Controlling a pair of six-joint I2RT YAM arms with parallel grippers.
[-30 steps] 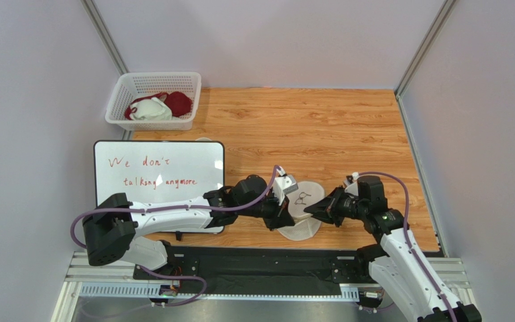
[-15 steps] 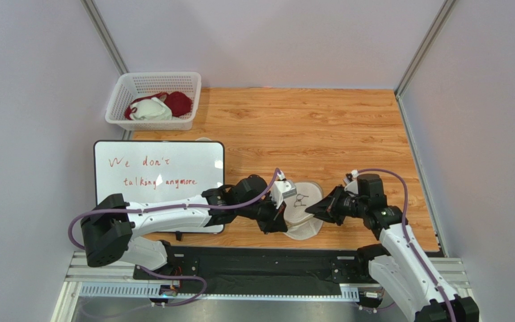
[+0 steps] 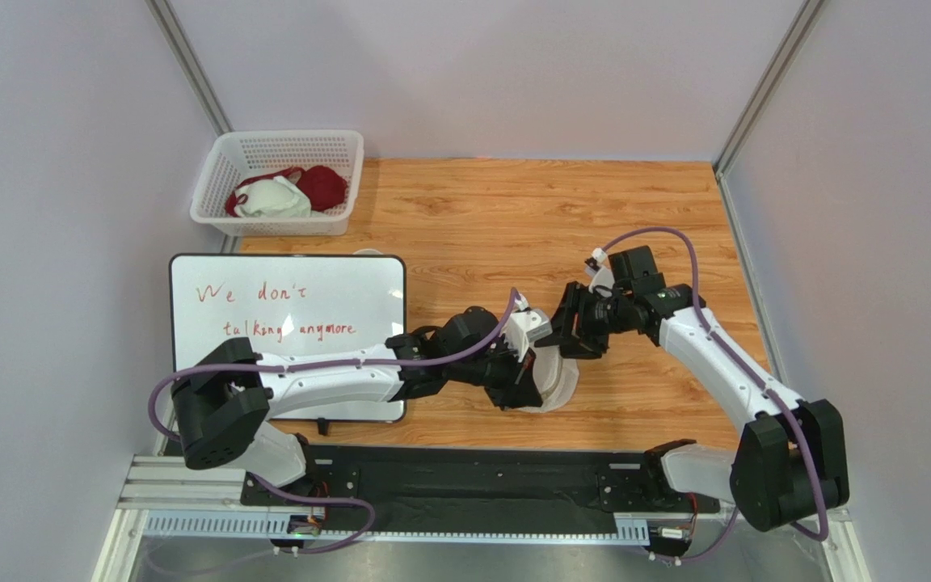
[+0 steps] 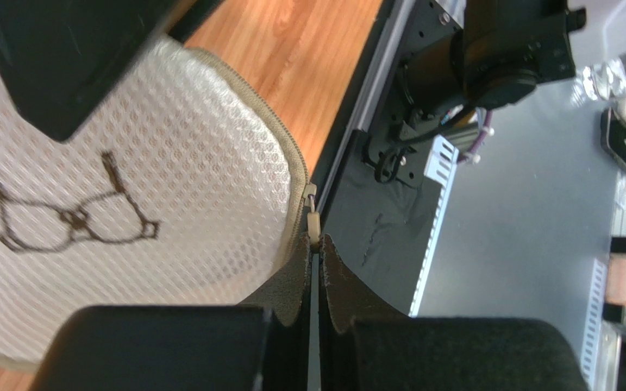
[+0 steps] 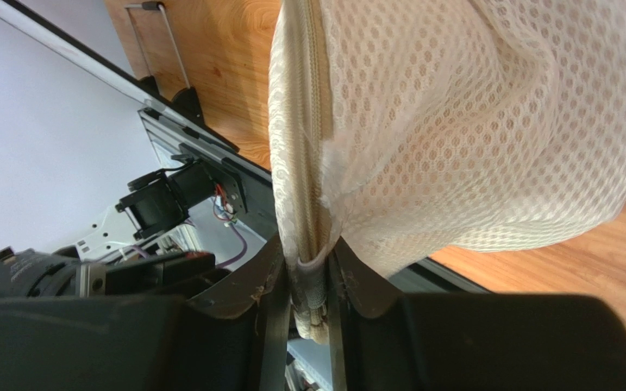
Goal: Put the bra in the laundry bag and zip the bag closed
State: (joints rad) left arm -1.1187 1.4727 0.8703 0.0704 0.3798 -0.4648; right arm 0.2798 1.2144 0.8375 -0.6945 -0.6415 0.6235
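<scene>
Top external view: whiteboard point(image 3: 288, 318) at left of the wooden table point(image 3: 495, 230) carries red handwriting, "We don't talking anymore"; white lattice basket point(image 3: 222, 164) at the far left corner holds a dark red garment point(image 3: 325, 184) and a white garment point(image 3: 270, 198). The laundry bag point(image 3: 559, 378) sits near the front edge of the table, between the two arms; the left gripper point(image 3: 531, 364) is against its left side and the right gripper point(image 3: 570, 336) against its far edge; jaw gaps are too small to judge here.

Left wrist view: the mesh face of the laundry bag point(image 4: 194, 163) shows a black bra drawing point(image 4: 67, 216); no lettering. The left gripper point(image 4: 315, 269) is fully closed, its fingers pinching the small zipper pull point(image 4: 314, 226) at the bag's rim; the bag lies up and left of the fingertips.

Right wrist view: no writing. The right gripper point(image 5: 312, 293) stands about half open with the zipper rim point(image 5: 300, 122) between its fingers point(image 5: 357, 285); both pads touch the band. The domed mesh of the laundry bag point(image 5: 488, 122) bulges up and right of the grip; contents behind the mesh cannot be made out.
</scene>
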